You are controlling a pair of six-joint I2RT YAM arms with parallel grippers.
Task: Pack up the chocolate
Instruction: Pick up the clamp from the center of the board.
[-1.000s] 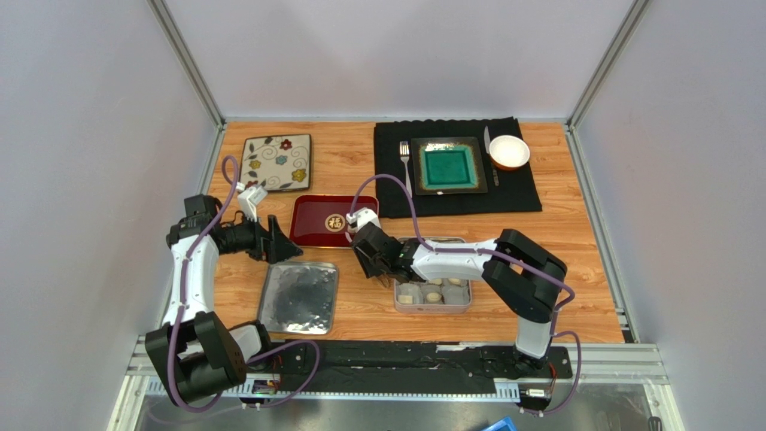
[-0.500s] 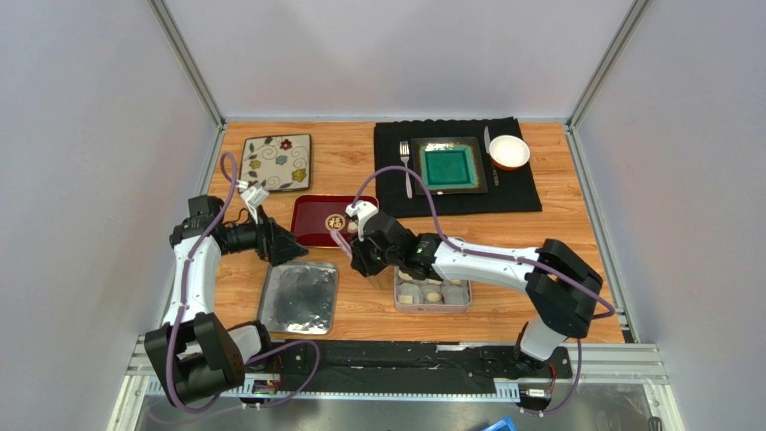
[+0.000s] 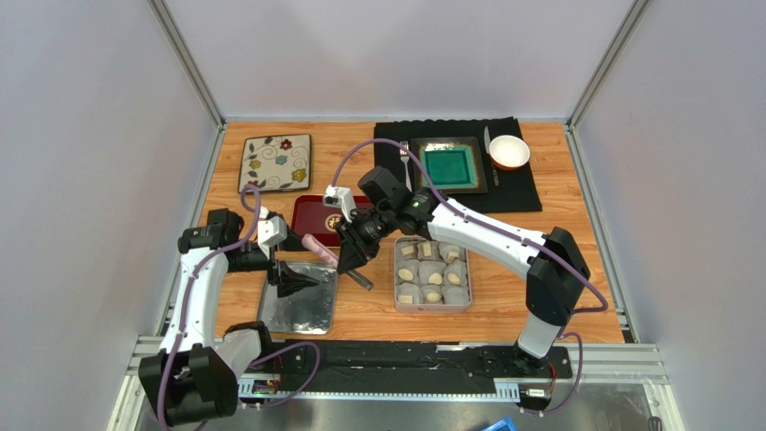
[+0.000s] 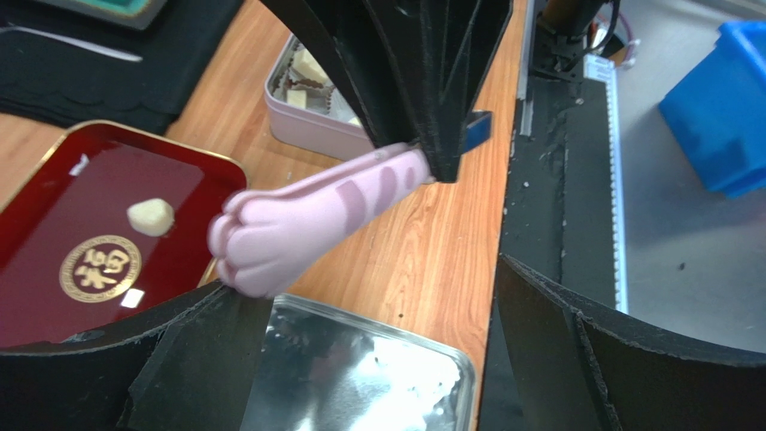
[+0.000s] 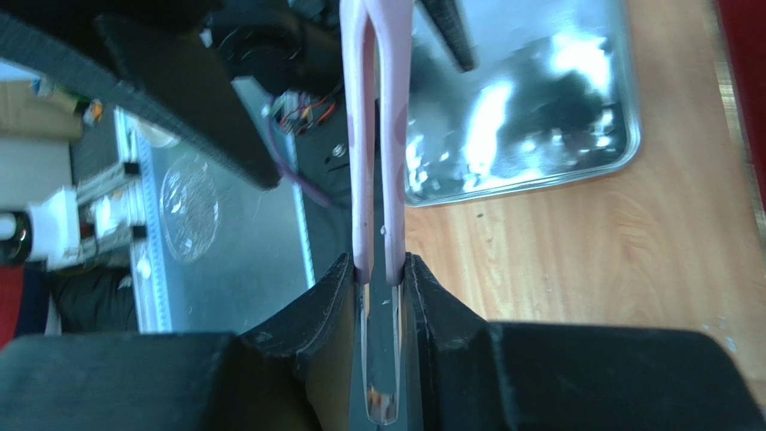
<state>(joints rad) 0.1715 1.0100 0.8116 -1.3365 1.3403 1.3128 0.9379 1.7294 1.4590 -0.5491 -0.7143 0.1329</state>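
Observation:
My right gripper [image 3: 352, 254] [image 5: 378, 269] is shut on pink cat-paw tongs [image 3: 321, 247] [image 4: 306, 211] [image 5: 364, 135], whose arms are squeezed close together. The paw tips hang over the near edge of the red tray [image 3: 310, 218] [image 4: 180, 175]; nothing shows between them. One cream chocolate [image 4: 150, 216] lies on that tray. Several more chocolates [image 3: 423, 274] sit in paper cups inside the metal tin [image 3: 432, 307] [image 4: 315, 135]. Just left of the tongs, my left gripper [image 3: 292, 277] [image 4: 378, 359] stands open and empty over the silver lid [image 3: 299, 301] [image 4: 360, 377].
A floral plate [image 3: 276, 162] lies at the back left. A black mat [image 3: 530, 193] at the back carries a green plate [image 3: 449, 166], a fork [image 3: 405, 162] and a white bowl [image 3: 509, 151]. A blue bin [image 4: 719, 108] sits beyond the table's near edge.
My right arm swung left from over the tin towards the red tray, carrying the tongs, and squeezed them narrower. My left arm moved from beside the red tray towards the near side and slightly up, over the silver lid.

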